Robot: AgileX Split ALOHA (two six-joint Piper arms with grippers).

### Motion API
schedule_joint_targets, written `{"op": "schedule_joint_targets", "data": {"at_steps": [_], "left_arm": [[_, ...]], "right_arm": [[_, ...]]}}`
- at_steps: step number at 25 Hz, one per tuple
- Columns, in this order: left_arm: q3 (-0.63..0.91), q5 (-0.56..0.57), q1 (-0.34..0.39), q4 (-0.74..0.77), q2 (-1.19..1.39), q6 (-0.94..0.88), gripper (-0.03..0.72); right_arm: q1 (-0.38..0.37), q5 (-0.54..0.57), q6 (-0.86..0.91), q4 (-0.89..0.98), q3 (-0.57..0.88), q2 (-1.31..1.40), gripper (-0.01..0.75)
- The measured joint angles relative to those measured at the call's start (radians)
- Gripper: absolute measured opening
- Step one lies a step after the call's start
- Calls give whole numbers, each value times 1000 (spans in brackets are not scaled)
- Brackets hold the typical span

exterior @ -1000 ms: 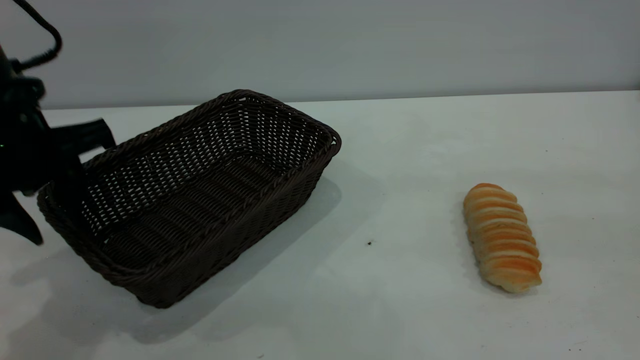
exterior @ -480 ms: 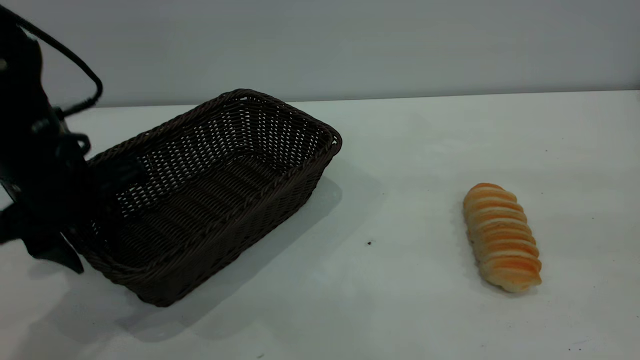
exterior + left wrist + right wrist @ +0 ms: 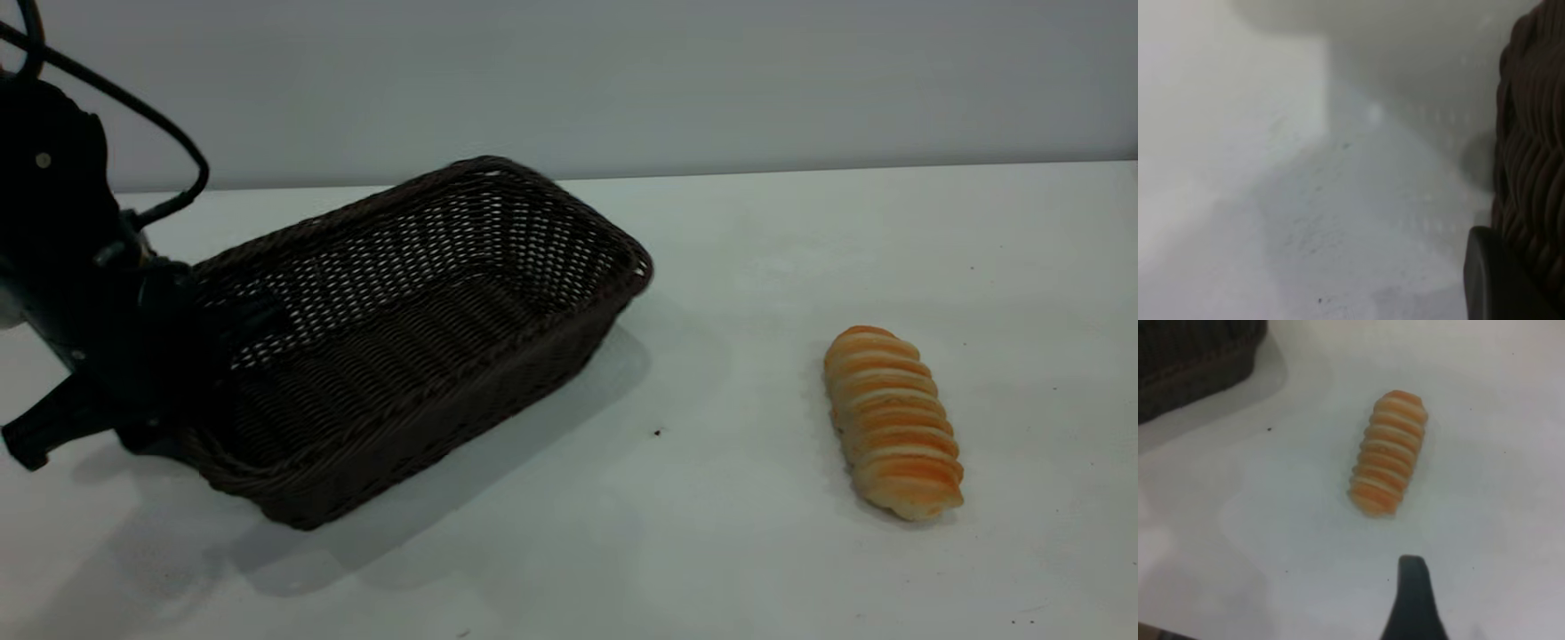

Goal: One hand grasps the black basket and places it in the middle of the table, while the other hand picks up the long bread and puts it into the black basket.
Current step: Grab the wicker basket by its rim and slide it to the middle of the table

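Black basket (image 3: pixel 418 338) now nearer long bread (image 3: pixel 892 422)

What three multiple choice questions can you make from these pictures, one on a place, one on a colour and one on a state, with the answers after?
1. Where does the long bread lie?
A. inside the black basket
B. on the table, apart from the basket and toward the right arm's side
C. in the right tool

2. What colour is the black basket?
A. dark brown-black
B. pale green
C. bright red

3. What is the left tool doing?
A. parked far from everything
B. holding the bread
C. at the basket's end wall, the side away from the bread

Answers: 1 B, bare table separates bread and basket. 2 A, its wicker is dark throughout. 3 C, in the exterior view the left tool meets that wall.
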Motion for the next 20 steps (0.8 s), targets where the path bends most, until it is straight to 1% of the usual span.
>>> {"op": "schedule_joint_targets", "data": {"at_steps": [2, 5, 10, 12, 18, 20], "left_arm": [[0, 4, 0, 0, -21, 10, 157], [1, 24, 0, 7, -74, 93, 149], [-4, 52, -1, -16, -117, 361, 145], [-20, 75, -3, -71, -104, 480, 145], [-112, 121, -21, -332, -23, 861, 144], [-145, 139, -22, -399, 10, 955, 144]], "right_arm": [[0, 0, 0, 0, 0, 0, 571], [0, 1, 0, 0, 0, 0, 571], [0, 1, 0, 0, 0, 0, 571], [0, 1, 0, 0, 0, 0, 571], [0, 1, 0, 0, 0, 0, 571], [0, 1, 0, 0, 0, 0, 571]]}}
